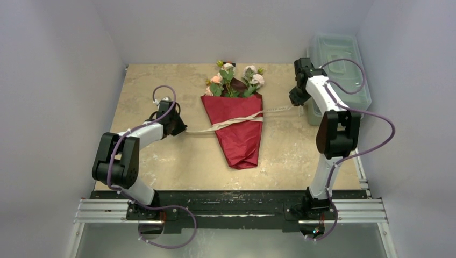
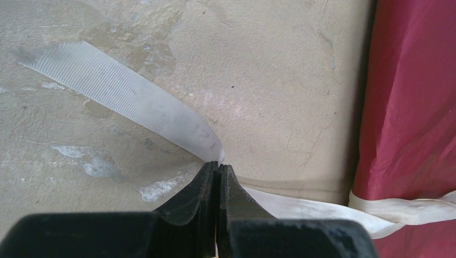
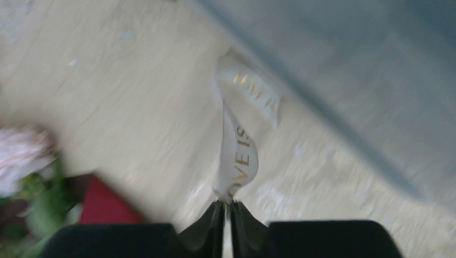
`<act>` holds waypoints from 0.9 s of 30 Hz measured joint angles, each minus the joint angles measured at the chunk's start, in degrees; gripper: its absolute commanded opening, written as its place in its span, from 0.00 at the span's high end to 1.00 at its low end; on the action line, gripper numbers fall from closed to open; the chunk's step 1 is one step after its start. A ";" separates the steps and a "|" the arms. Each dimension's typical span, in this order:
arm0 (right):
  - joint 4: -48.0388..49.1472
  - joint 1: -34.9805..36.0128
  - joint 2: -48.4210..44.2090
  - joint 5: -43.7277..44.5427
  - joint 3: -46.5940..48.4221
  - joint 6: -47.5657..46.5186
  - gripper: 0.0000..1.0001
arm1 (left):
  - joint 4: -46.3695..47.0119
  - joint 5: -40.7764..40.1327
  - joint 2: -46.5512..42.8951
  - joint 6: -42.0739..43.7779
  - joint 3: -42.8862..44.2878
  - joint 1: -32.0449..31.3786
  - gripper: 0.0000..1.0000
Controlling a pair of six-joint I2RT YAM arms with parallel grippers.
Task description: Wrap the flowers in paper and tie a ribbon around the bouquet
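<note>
The bouquet (image 1: 236,126) lies mid-table, a red paper (image 1: 239,134) cone with pink and white flowers (image 1: 234,78) at its far end. A cream ribbon (image 1: 236,121) crosses the cone's middle, and its ends run out to both sides. My left gripper (image 1: 183,129) sits left of the cone, shut on the ribbon's left end (image 2: 123,97); the red paper (image 2: 414,107) shows at the right of the left wrist view. My right gripper (image 1: 293,102) is right of the cone, shut on the ribbon's right end (image 3: 239,156), which carries gold lettering. The right wrist view is motion-blurred.
A translucent lidded plastic box (image 1: 339,70) stands at the table's back right corner, right behind my right arm. Grey walls close in the table on three sides. The black rail (image 1: 231,207) with the arm bases runs along the near edge.
</note>
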 measured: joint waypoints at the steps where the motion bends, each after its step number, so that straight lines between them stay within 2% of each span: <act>1: -0.09 0.00 0.94 -0.04 -0.37 -0.17 0.52 | 0.04 0.00 0.00 0.00 0.00 0.00 1.00; 3: 0.57 0.22 2.43 1.90 -0.44 -1.79 0.33 | 0.04 0.02 0.00 -0.02 -0.04 0.00 1.00; 4: 0.83 0.24 2.40 1.99 -0.33 -1.97 0.30 | 0.07 0.04 0.00 -0.02 -0.04 0.00 1.00; 10: 1.51 0.52 2.32 -2.93 1.03 -4.20 0.24 | 0.22 0.26 0.00 -0.02 -0.48 0.00 1.00; 15: 3.34 2.86 2.32 -9.05 -1.53 -2.91 0.24 | 0.04 0.39 0.00 -0.07 -0.48 0.00 1.00; 16: 3.32 3.58 2.32 -9.88 -2.16 -2.23 0.24 | -0.11 0.37 0.00 -0.13 -0.46 0.00 0.97; 19: 3.61 6.32 2.34 -13.40 -4.66 0.98 0.26 | -1.68 -0.02 0.00 -0.81 -0.09 0.00 0.76; 22: 4.96 8.24 2.47 -17.46 -8.17 4.24 0.30 | -4.11 -0.50 0.00 -1.73 0.98 0.00 0.58; 25: 6.40 8.74 3.65 -20.20 -11.50 6.62 0.33 | -6.12 -1.03 -0.46 -2.75 2.19 0.00 0.46; 27: 6.86 8.46 5.16 -20.92 -12.15 7.65 0.34 | -7.28 -1.33 -1.38 -3.28 2.62 0.02 0.43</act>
